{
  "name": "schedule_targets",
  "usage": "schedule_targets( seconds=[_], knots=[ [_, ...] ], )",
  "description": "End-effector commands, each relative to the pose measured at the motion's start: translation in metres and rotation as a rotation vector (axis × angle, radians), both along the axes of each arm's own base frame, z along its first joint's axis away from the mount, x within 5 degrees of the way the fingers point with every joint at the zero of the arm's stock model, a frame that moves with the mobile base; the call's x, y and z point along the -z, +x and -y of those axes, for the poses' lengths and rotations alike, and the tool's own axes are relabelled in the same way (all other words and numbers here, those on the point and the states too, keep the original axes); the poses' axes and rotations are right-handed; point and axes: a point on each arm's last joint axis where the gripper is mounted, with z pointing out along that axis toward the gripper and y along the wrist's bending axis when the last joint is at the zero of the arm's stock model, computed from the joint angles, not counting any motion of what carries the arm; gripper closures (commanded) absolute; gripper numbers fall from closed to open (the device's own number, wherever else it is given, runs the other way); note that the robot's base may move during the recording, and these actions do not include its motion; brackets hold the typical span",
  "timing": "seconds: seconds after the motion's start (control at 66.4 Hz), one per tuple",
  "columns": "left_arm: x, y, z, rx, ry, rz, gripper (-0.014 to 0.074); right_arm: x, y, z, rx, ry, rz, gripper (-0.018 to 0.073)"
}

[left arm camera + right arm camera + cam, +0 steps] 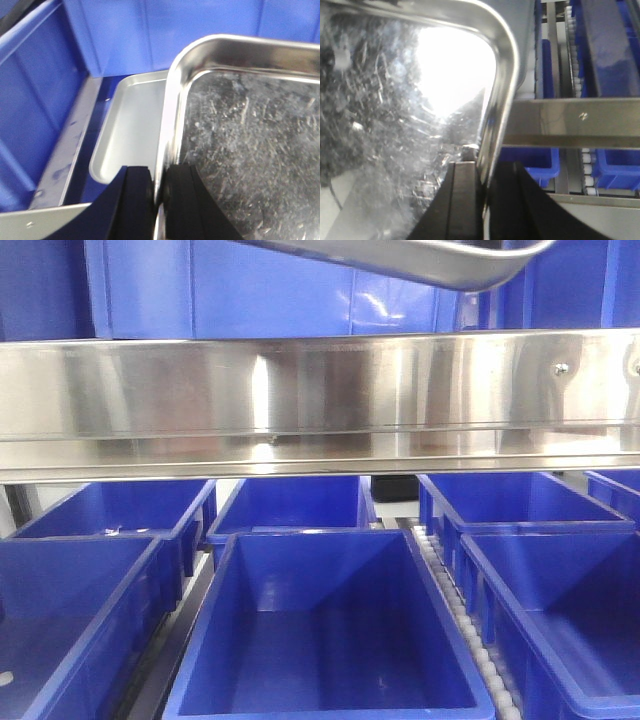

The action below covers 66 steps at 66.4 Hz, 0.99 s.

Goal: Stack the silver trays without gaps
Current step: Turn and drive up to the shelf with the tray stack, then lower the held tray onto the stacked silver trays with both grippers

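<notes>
My left pincer [160, 202] and right pincer [482, 200] both tight on the raised tray [250, 150] rim, second tray [131, 131] half hidden beneath.

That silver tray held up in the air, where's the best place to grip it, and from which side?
Pinch its side wall under the rolled rim, coming from outside the edge. The raised tray is shallow and thin-walled, so one finger fits inside, one outside. The left hand and right hand each hold an edge that way; two sides probably keep it level.
</notes>
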Motion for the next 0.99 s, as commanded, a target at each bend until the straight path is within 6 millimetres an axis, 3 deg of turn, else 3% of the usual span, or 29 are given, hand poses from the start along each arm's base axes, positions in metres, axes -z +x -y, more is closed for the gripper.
schedule_targets(
  seconds=[0.0,0.271,0.527,0.753,0.978],
  knots=[
    [-0.001,0.004,0.009,0.088,-0.093,-0.037,0.0613,-0.039,0.012,-0.035,-0.255,0.303,0.286,0.0573],
    [-0.011,0.054,-0.020,0.168,-0.250,-0.148,0.0613,-0.041,0.073,-0.048,-0.134,0.242,0.292,0.0573],
    [0.004,0.110,-0.053,0.150,-0.292,-0.215,0.0613,-0.029,0.139,-0.068,-0.099,0.199,0.255,0.0574],
    [0.024,0.151,-0.055,0.151,-0.291,-0.249,0.0613,-0.013,0.182,-0.077,-0.078,0.205,0.181,0.0574],
    [0.047,0.178,-0.043,0.153,-0.291,-0.274,0.0613,0.009,0.208,-0.064,-0.027,0.171,0.142,0.0574]
  ],
)
